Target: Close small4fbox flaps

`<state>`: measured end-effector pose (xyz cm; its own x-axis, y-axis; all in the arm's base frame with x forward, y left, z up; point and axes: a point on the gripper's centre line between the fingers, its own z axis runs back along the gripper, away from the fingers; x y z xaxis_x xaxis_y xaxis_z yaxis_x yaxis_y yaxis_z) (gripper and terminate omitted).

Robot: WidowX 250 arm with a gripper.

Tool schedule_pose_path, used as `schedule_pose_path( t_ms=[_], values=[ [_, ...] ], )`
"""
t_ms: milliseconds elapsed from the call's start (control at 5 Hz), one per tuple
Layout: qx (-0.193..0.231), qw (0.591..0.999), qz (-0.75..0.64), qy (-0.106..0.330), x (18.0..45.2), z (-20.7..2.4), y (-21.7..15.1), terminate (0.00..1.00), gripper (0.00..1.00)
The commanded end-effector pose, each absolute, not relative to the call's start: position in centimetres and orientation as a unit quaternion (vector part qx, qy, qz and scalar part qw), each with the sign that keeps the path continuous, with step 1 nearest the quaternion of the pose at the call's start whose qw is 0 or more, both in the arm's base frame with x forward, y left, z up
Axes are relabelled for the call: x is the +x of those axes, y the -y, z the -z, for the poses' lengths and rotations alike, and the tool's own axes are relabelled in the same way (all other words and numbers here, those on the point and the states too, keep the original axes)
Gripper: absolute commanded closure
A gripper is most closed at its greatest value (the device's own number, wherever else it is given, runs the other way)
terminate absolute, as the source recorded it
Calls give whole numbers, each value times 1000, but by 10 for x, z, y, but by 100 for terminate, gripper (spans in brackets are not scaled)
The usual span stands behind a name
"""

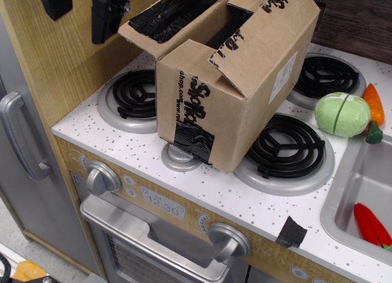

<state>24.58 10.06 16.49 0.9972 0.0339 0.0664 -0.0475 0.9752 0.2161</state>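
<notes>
The small4fbox [236,96] is a brown cardboard box with black lettering, black tape and a white label. It stands on the toy stove top between the burners. Its flaps are partly up. The left flap [174,10] is covered in shiny black tape and sticks out to the left. A front flap [229,65] is folded down over the top. A right flap [278,4] leans inward. A dark opening [231,24] shows between them. My gripper [81,10] hangs at the top left, just left of the taped flap. Its two black fingers are apart with nothing between them.
Three black coil burners [288,145] ring the box on the white speckled counter [202,191]. A green toy vegetable [342,114] and an orange carrot [373,105] lie at the right. A sink [361,197] with a red toy sits at the lower right. A wooden wall [55,68] stands at the left.
</notes>
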Motion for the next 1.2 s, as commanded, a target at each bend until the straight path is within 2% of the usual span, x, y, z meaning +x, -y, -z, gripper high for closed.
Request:
schedule_pose_path(
  t_ms=[0, 200, 400, 600, 1000],
  values=[
    [96, 994, -11, 45, 252, -149, -120, 0, 0],
    [89, 995, 1, 47, 256, -135, -128, 0, 0],
    [102, 993, 11, 64, 259, -130, -136, 0, 0],
    [123, 988, 13, 87, 265, -136, -141, 0, 0],
    [151, 972, 22, 177, 271, -149, -132, 0, 0]
  ],
)
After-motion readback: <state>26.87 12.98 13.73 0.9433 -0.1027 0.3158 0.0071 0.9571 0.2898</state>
